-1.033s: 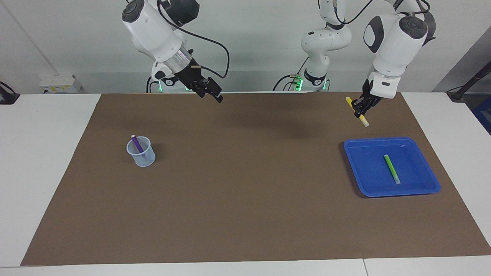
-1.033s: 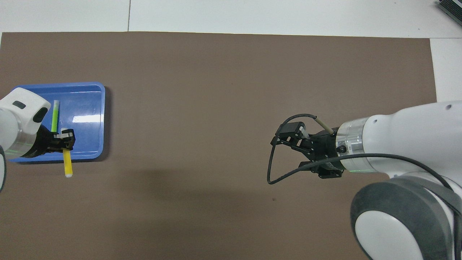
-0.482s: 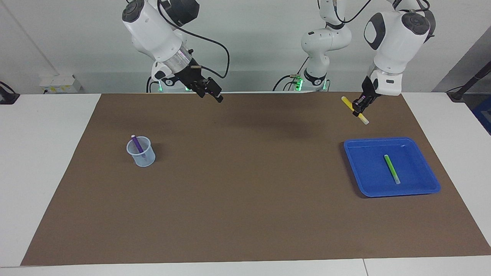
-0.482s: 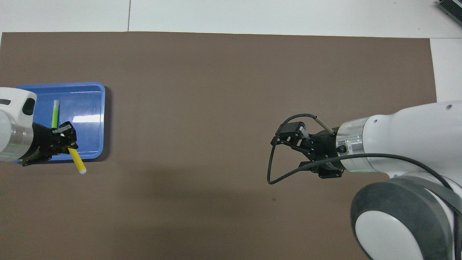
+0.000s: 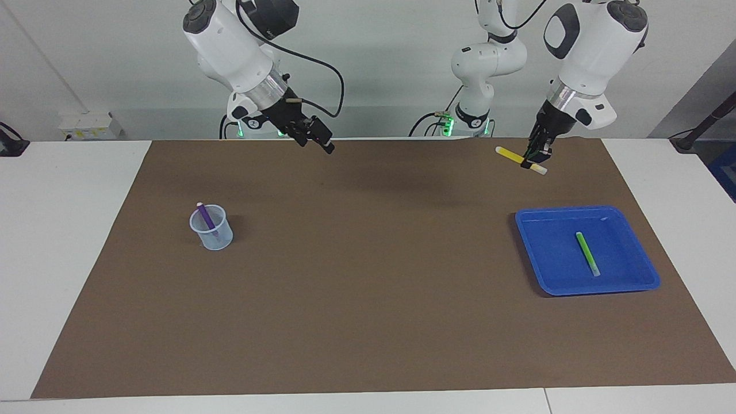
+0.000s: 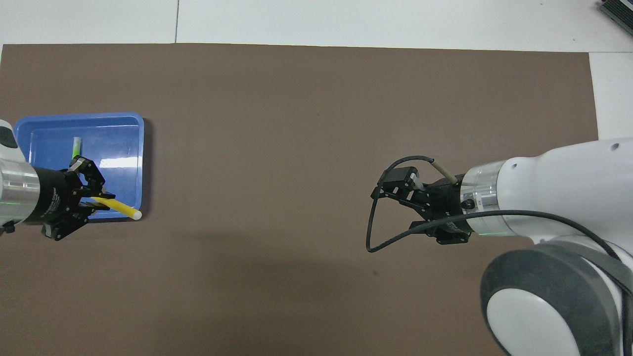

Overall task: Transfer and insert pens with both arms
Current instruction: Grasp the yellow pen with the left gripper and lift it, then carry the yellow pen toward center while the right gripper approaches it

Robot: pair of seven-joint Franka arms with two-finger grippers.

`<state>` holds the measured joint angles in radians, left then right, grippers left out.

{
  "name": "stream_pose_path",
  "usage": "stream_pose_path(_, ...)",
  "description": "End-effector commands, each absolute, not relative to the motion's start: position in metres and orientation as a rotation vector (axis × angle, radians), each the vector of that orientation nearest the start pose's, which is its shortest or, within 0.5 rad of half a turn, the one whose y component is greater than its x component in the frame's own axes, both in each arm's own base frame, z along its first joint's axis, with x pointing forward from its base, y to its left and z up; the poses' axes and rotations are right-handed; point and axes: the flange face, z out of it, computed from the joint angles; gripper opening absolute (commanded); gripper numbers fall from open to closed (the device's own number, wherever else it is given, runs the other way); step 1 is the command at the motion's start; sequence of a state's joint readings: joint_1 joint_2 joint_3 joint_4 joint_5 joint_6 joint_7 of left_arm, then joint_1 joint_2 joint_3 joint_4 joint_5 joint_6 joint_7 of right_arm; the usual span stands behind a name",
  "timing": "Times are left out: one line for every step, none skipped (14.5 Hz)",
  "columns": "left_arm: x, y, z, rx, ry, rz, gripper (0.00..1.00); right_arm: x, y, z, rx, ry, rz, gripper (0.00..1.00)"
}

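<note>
The left pincer point(image 5: 533, 159) hangs in the air over the brown mat point(image 5: 368, 322), above the strip between the blue tray point(image 5: 535, 221) and the robots' edge of the counter point(image 5: 69, 230), at the left arm's end. It is clamped tight on the yellow pen point(image 5: 509, 154), which it grips near the pale capped end, so that most of the yellow barrel sticks out toward the middle of the counter; the pen lies close to level, only slightly tilted. In the overhead view this left pincer point(image 6: 94, 198) covers the tray's corner point(image 6: 136, 121) nearest the robots, and the yellow pen point(image 6: 118, 207) crosses the tray's rim. The green pen point(image 5: 587, 253) lies flat in the blue tray, by itself, its pale cap pointing away from the robots. The purple pen point(image 5: 206, 217) stands leaning in the clear cup point(image 5: 221, 240), which sits on the mat toward the right arm's end. The right pincer point(image 5: 315, 137) waits in the air over the mat's edge nearest the robots, its fingers spread wide and holding nothing; from overhead the right pincer point(image 6: 400, 202) points toward the middle of the counter.
</note>
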<state>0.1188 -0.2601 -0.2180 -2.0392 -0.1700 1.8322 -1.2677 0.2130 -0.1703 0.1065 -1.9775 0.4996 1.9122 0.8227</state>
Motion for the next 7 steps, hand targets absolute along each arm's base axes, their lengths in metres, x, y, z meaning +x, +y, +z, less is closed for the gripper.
stream_pose_path(0.47, -0.1, 0.568, -2.599, -1.992, 0.06, 0.0, 0.478, 0.198, 0.559, -2.51, 0.888, 0.217, 1.0)
stream_pose_path(0.467, -0.11, 0.568, -2.576, -2.018, 0.068, 0.0, 0.478, 0.198, 0.559, -2.51, 0.888, 0.217, 1.0)
stream_pose_path(0.462, -0.121, 0.571, -2.562, -2.035, 0.07, 0.0, 0.478, 0.198, 0.559, -2.51, 0.888, 0.217, 1.0)
stream_pose_path(0.457, -0.133, 0.573, -2.55, -2.049, 0.074, 0.0, 0.478, 0.198, 0.559, -2.511, 0.887, 0.218, 1.0)
stream_pose_path(0.452, -0.144, 0.576, -2.533, -2.069, 0.073, 0.0, 0.477, 0.198, 0.559, -2.513, 0.885, 0.222, 1.0)
stream_pose_path(0.447, -0.155, 0.577, -2.521, -2.081, 0.079, 0.0, 0.478, 0.199, 0.56, -2.511, 0.881, 0.213, 1.0)
stream_pose_path(0.443, -0.165, 0.579, -2.512, -2.093, 0.081, 0.0, 0.476, 0.203, 0.561, -2.513, 0.871, 0.21, 1.0)
